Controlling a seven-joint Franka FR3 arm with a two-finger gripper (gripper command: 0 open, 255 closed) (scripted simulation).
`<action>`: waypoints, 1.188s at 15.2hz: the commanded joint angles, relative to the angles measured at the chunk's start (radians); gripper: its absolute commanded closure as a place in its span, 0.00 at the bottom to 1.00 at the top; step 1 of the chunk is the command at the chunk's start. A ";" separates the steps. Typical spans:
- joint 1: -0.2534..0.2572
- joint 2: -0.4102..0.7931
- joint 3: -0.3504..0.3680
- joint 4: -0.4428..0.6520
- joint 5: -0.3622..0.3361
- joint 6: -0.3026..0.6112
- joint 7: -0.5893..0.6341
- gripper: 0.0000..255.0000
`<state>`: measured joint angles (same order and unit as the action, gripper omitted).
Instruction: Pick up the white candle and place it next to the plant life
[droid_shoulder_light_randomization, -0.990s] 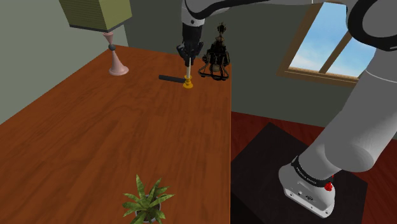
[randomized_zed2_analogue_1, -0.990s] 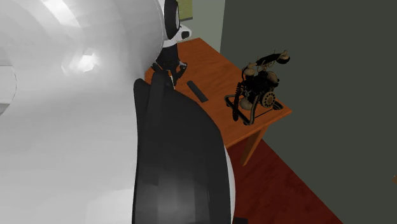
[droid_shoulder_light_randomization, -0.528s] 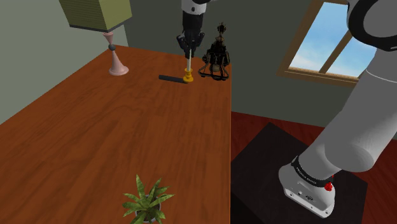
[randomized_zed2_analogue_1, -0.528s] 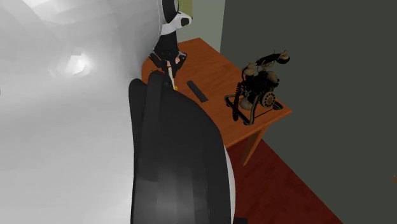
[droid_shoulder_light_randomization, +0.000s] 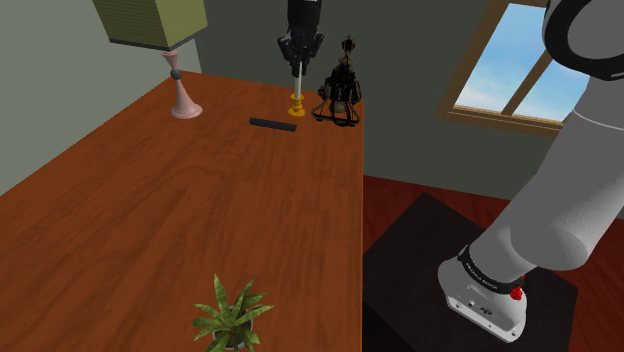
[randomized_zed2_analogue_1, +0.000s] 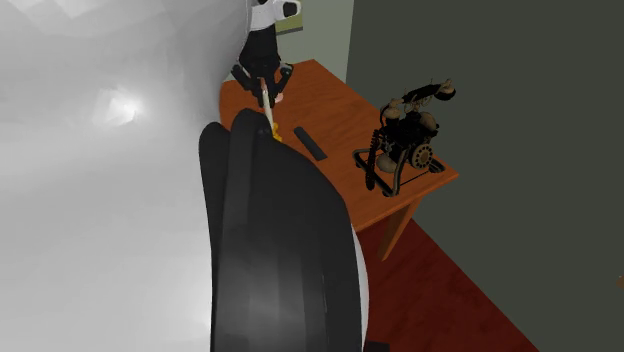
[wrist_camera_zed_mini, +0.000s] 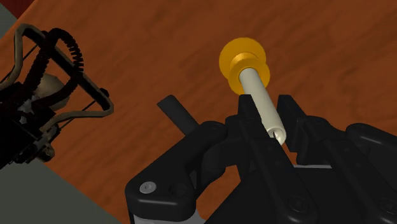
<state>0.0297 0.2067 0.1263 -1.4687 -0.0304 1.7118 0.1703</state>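
At far end of bench, claw clamped on white candle in yellow holder, just left of black telephone; plant at near edge.

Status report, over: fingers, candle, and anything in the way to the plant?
Fingers shut on candle. Candle upright, gold base down. Phone close beside it. Plant at table's near end; remote lies flat near the route.

Reddish-brown wooden tabletop in the foreground. Grey-green wall behind it. Wood-framed window: blue sky, clouds. Dark red plank floor. Lamp, olive shade, pink base, at the tabletop's far end.
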 joint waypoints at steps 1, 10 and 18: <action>0.002 0.004 0.001 0.034 -0.001 -0.031 0.002 1.00; 0.012 -0.005 0.007 0.120 -0.001 -0.126 0.016 1.00; 0.069 -0.255 0.061 -0.195 0.030 -0.058 0.129 1.00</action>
<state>0.0905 -0.0181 0.1790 -1.6297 -0.0046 1.6487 0.2824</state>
